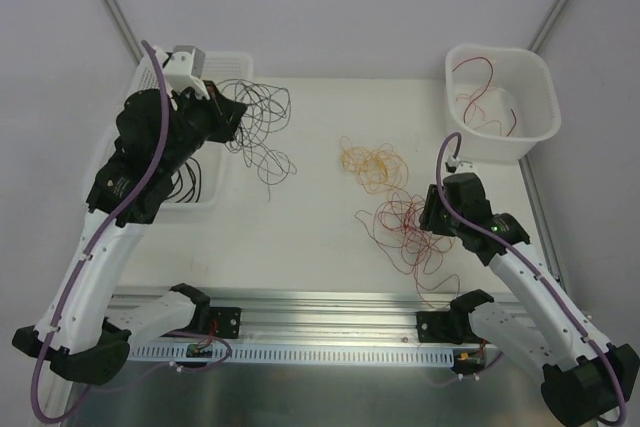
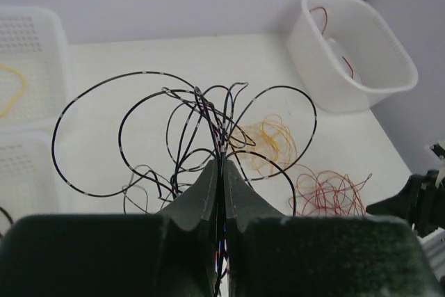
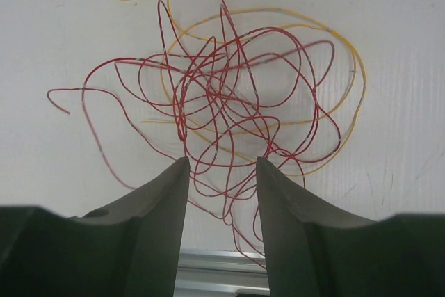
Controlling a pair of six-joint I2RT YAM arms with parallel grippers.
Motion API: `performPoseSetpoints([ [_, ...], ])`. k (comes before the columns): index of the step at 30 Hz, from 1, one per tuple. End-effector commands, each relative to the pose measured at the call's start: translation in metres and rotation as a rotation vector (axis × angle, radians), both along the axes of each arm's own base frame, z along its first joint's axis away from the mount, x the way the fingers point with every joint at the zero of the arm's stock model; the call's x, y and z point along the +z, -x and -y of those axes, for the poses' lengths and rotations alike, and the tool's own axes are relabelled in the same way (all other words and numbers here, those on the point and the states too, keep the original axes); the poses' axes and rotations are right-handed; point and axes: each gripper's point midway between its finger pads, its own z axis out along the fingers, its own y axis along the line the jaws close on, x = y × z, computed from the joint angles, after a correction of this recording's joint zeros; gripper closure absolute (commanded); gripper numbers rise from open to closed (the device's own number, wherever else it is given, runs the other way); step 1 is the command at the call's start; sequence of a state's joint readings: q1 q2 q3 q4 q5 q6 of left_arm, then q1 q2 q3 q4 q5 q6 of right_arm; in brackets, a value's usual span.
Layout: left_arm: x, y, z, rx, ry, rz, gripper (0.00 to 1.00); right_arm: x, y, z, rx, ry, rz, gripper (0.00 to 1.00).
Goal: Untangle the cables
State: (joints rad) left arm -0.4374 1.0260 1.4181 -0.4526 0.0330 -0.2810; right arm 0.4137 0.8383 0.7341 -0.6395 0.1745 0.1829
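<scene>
Across the table from the white tub (image 1: 545, 87), far over on its left, my left gripper (image 2: 221, 172) is pinched fully together on the black cables (image 2: 208, 113). Several strands run down into the seam between its fingers, and the rest fan out beyond the fingertips in wide loops. From overhead, that black bundle spreads from the claw toward the tub's side of the table.

Nearer to me than the tub, and slightly to its left, my right gripper (image 3: 221, 165) points down over the red cables (image 3: 222, 95). Its fingers stand partly apart with a clear gap between them, and they have hold of nothing. A few red strands pass through that gap on the tabletop, though I cannot tell whether either finger touches them. The red tangle lies loose and flat, with a long yellow-orange loop threaded through it.

Left of the tub, between the red heap and the black bundle, the yellow-orange cables (image 1: 370, 162) sit as a smaller knot whose near edge meets the red one. Inside the tub lies one more red wire (image 1: 485, 87). Farthest from the tub, behind my left arm, a perforated white basket (image 2: 42, 46) holds a single yellow strand (image 2: 14, 92).
</scene>
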Motion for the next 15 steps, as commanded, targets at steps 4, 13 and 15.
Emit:
performPoseSetpoints([
  [4, 0.087, -0.004, -0.063, 0.28, -0.051, 0.231, 1.0, 0.001, -0.001, -0.006, 0.025, -0.033, 0.016, 0.38],
  [13, 0.131, -0.01, -0.148, 0.658, -0.214, 0.349, 1.0, 0.0, -0.001, -0.012, 0.053, -0.047, 0.004, 0.05],
  [15, 0.129, -0.015, -0.162, 0.708, -0.251, 0.351, 1.0, 0.0, -0.001, -0.014, 0.063, -0.053, -0.001, 0.03],
])
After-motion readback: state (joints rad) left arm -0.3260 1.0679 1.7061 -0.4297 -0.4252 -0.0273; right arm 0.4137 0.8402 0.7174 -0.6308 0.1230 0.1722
